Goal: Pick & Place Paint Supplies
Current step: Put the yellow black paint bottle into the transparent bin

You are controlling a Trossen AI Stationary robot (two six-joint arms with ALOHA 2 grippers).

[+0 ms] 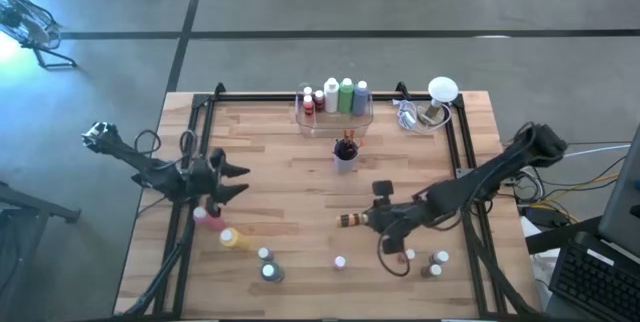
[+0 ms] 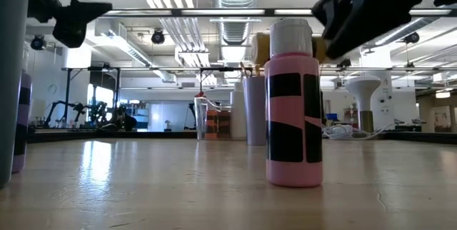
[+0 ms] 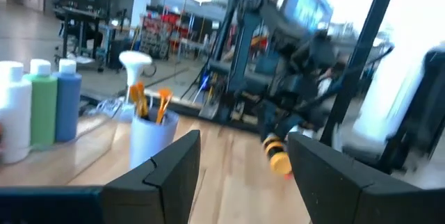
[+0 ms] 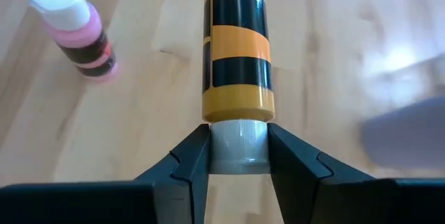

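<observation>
A: Surface: a wooden table (image 1: 300,202) on a grey floor is recorded; a workshop with ceiling lights is seen beyond it in the low view.

B: Item held?

A: A yellow bottle (image 4: 236,50) with black bands is clamped by its grey cap between the fingers of the right gripper (image 4: 238,156). It is carried horizontally over the table's middle, base pointing away from the arm.

B: Right arm's pose?

A: It is stretched low from the table's right edge, the wrist angled toward the centre.

B: Left arm?

A: The left gripper (image 1: 237,180) is held over the left part of the table, jaws spread and empty, pointed toward the right arm.

B: Other stock?

A: A pink bottle (image 1: 209,216) and a second yellow bottle (image 1: 231,238) are listed just beside the left gripper. Small bottles are scattered along the near edge. A clear tray (image 1: 334,114) of tall bottles is at the far edge, with a brush cup (image 1: 345,154) near it.

B: View differences?

A: Only the right wrist view shows the grip on the cap. In the low view a pink bottle (image 2: 293,105) is shown upright.
</observation>
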